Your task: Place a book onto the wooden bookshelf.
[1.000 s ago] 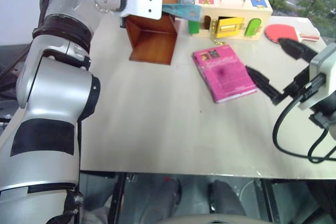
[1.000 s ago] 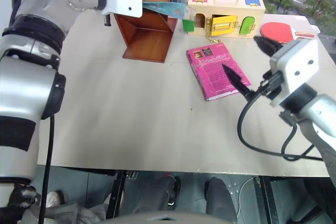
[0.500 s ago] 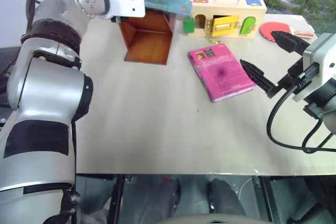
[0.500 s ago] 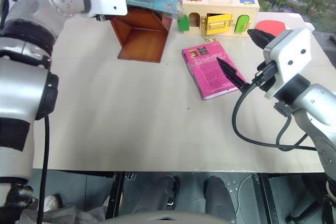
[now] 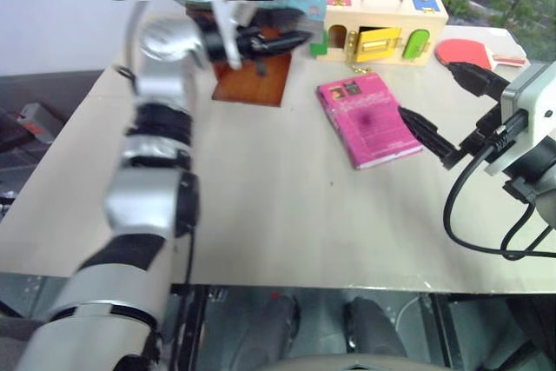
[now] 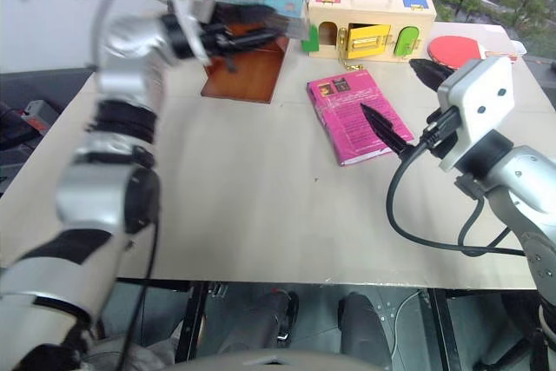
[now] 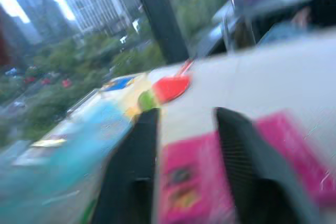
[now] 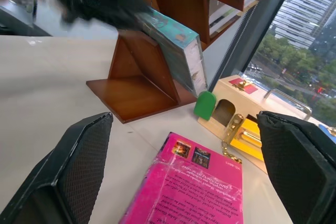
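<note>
The teal book [image 8: 168,35] lies across a middle level of the wooden bookshelf [image 5: 252,80] at the table's far side, with its white page edges toward the toy box. My left gripper [image 5: 295,39] sits just under and alongside the book [image 5: 304,4]. In the left wrist view its fingers [image 7: 131,182] stand apart with nothing between them, and the book is a teal blur off to one side. My right gripper [image 5: 427,91] hangs open over the table's right side, next to the pink book.
A magenta-pink book [image 5: 369,119] lies flat right of centre. Behind it stands a pale wooden box with coloured doors [image 5: 382,28], and a red paddle [image 5: 473,51] lies at the far right. The table's near edge [image 5: 304,286] runs across the front.
My left arm has swung and turned, so its black fingers now show under the book instead of hidden behind the wrist. The book stays partway up the shelf. The right arm has kept still.
</note>
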You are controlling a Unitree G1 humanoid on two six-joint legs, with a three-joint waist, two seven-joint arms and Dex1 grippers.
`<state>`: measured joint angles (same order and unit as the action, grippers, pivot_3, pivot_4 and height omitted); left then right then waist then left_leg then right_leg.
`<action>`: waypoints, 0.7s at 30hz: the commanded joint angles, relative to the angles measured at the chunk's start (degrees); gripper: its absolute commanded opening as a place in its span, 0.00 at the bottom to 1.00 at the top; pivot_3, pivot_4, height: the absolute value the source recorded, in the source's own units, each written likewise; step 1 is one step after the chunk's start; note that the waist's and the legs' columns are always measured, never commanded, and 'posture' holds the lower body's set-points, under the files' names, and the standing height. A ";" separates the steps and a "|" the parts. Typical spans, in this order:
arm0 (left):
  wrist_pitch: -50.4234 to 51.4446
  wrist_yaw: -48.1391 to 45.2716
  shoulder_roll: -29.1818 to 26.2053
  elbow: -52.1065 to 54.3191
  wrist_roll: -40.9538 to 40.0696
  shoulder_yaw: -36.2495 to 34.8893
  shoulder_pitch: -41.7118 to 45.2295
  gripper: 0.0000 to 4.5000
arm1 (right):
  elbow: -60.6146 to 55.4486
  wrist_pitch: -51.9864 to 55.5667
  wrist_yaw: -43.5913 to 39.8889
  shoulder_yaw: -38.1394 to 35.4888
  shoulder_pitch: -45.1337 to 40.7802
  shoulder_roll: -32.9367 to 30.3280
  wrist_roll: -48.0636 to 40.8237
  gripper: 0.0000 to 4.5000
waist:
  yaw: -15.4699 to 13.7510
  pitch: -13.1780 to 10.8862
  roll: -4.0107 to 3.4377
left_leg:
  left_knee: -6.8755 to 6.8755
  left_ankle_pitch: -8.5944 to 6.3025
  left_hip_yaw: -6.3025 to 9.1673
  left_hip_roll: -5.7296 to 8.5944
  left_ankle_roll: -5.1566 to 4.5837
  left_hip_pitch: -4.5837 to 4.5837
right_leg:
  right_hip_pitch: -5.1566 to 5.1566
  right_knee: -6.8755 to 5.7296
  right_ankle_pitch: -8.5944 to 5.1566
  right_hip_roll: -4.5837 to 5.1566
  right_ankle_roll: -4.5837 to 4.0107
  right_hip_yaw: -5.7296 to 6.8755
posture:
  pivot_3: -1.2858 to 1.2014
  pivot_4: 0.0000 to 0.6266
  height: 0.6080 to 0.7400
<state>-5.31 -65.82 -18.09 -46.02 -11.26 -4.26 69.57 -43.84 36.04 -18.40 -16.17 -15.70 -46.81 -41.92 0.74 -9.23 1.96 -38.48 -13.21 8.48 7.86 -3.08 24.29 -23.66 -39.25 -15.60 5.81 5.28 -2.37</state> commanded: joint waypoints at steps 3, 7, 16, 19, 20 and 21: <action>-6.15 29.23 14.28 1.61 7.29 2.87 -1.64 0.04 | -3.24 1.77 1.42 -3.97 -0.11 -0.67 -0.89 1.00 | 0.01 -0.01 0.02 | -0.04 0.00 -0.01 0.00 0.00 0.11 | -0.09 -0.03 0.01 0.14 0.00 -0.03 | 0.52 0.24 1.00; -12.52 60.12 19.52 -12.00 16.82 4.32 5.00 0.04 | -4.85 3.34 2.98 -4.66 0.57 -0.32 -1.07 1.00 | 0.07 -0.01 0.02 | 0.02 0.00 -0.13 -0.02 0.01 0.04 | -0.13 -0.15 0.00 0.19 0.00 -0.16 | 0.52 0.24 1.00; -13.24 83.60 16.87 -23.19 17.91 0.96 10.74 0.04 | -8.43 6.03 5.99 -6.95 2.36 0.23 -2.29 1.00 | 0.42 0.00 0.00 | 0.12 -0.01 -0.39 -0.02 0.01 -0.15 | -0.13 -0.21 0.01 0.16 0.01 -0.45 | 0.52 0.24 1.00; -15.37 74.89 17.07 -23.27 15.83 0.63 9.50 0.04 | -8.52 6.11 6.23 -6.87 2.64 0.63 -2.16 1.00 | 1.06 0.01 -0.02 | 0.29 -0.02 -0.66 -0.10 -0.01 -0.43 | -0.13 -0.40 0.00 0.10 0.01 -0.75 | 0.52 0.24 1.00; -16.64 69.83 17.47 -22.61 14.74 0.70 8.43 0.04 | -8.38 6.00 6.22 -6.64 2.69 0.75 -1.99 1.00 | 1.21 0.01 -0.02 | 0.29 -0.02 -0.67 -0.12 -0.02 -0.45 | -0.13 -0.43 0.00 0.08 0.01 -0.76 | 0.52 0.24 1.00; -16.74 58.58 18.60 -21.34 11.36 0.17 6.73 0.04 | -8.13 5.85 6.14 -6.30 2.81 0.86 -1.68 1.00 | 1.23 0.03 -0.06 | 0.29 -0.05 -0.68 -0.13 -0.07 -0.46 | -0.13 -0.46 0.00 0.06 0.01 -0.76 | 0.52 0.24 1.00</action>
<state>-19.94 6.74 -0.21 -70.18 4.61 -2.88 78.12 -50.72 42.38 -12.67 -21.21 -12.64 -46.22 -43.59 1.97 -9.20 1.90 -38.20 -13.31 7.80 7.73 -3.22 23.80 -23.77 -39.72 -15.60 5.87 5.29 -3.13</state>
